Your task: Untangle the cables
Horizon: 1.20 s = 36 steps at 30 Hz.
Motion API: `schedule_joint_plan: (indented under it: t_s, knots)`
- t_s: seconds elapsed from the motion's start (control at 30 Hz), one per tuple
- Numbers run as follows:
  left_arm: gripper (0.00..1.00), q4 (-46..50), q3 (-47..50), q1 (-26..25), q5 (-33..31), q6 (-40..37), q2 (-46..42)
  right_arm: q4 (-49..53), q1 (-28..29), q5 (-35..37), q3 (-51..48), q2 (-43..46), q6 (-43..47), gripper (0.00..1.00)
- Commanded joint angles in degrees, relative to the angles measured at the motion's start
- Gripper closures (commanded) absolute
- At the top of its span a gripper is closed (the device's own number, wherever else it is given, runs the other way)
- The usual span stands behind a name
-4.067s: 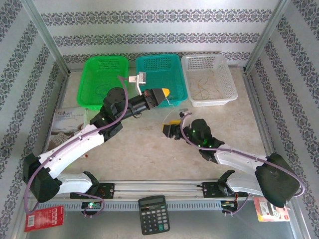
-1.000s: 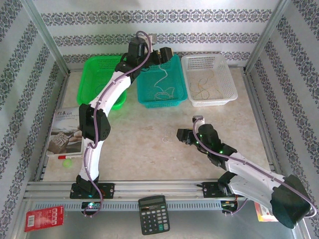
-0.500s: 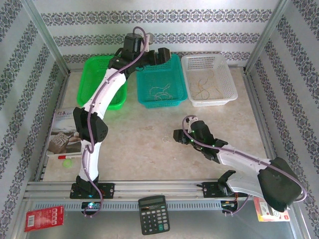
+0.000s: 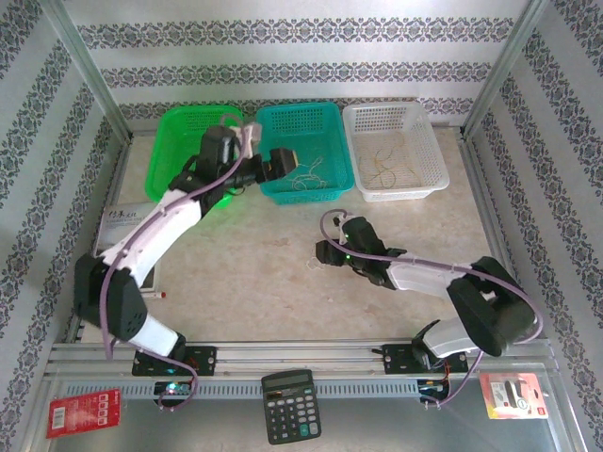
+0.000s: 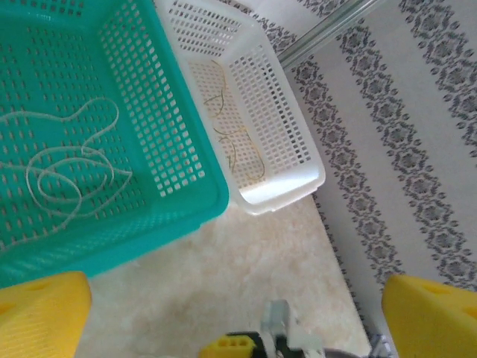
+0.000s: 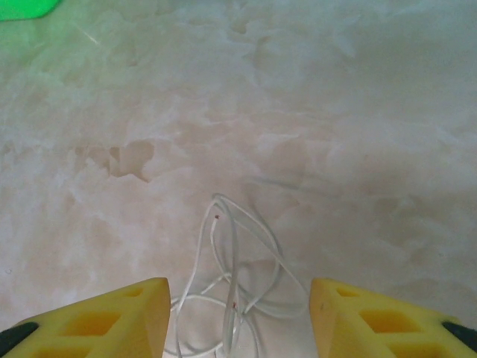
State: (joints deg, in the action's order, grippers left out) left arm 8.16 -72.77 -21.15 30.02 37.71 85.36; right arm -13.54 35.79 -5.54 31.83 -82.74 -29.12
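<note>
Sorting step: left hand (image 4: 280, 164) wide, empty, above teal basket (image 4: 332, 188) with one pale strand (image 4: 303, 176) inside; right hand (image 6: 238, 313) half-open, gripping nothing, low over cable clump (image 6: 232, 302) on bench (image 6: 335, 112). Next likely: pinch one strand, lift clear.

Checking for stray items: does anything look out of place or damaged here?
One pale cable clump lies on the tabletop between the open fingers of the right gripper, outside the baskets; other strands lie in the teal basket and white basket. Nothing looks damaged.
</note>
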Motion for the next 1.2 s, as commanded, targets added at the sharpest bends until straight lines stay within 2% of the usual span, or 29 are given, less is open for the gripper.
schedule_joint_plan:
  t_s: [0.0,0.17,0.33,0.37,0.77,0.97,1.17]
  knots:
    - [0.00,-12.04,8.42,0.40,0.74,6.46,-6.33,-1.77,0.51,-1.39,2.66,-2.98,2.19,0.50]
    - [0.00,-17.35,18.78,0.40,-0.24,10.90,-13.49,-2.90,0.18,-1.40,3.58,-6.58,2.69,0.62]
    - [0.00,-18.80,23.79,0.30,-0.46,12.72,-16.77,-4.89,-0.72,-2.35,2.94,-6.27,2.42,0.97]
    - [0.00,-18.80,24.16,0.32,-0.39,12.84,-16.93,-4.98,-0.81,-2.50,2.71,-5.59,2.41,1.00]
    - [0.00,-22.67,29.71,-0.72,1.88,15.92,-17.79,-5.09,-1.18,-2.72,-3.04,13.09,-3.21,1.00]
    - [0.00,-26.91,33.62,-4.18,2.34,18.55,-18.80,-4.92,-1.42,-2.59,-3.56,19.32,-6.19,1.00]
    - [0.12,-32.78,39.13,-7.59,0.62,20.66,-19.33,-5.16,-1.35,-4.19,-2.42,21.93,-7.61,1.00]
